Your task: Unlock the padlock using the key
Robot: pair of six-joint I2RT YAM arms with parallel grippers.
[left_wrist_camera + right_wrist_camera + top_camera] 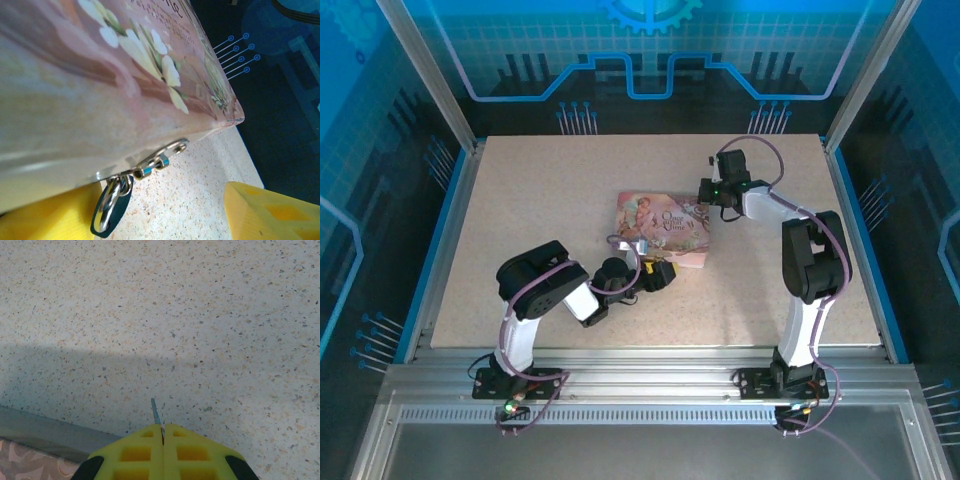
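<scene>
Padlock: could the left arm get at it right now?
Likely yes. The padlock hangs from the box edge, right inside the open left gripper, with nothing blocking it.

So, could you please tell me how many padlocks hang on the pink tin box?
1: the padlock hangs from the hasp on the pink tin box's near edge, within the open left gripper. Its far sides could hide more.

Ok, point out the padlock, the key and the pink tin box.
padlock (111, 212): left wrist view, its middle, hanging from the hasp.
key (155, 413): right wrist view, the bare thin blade.
pink tin box (665, 225): top external view, the illustrated lid.
</scene>
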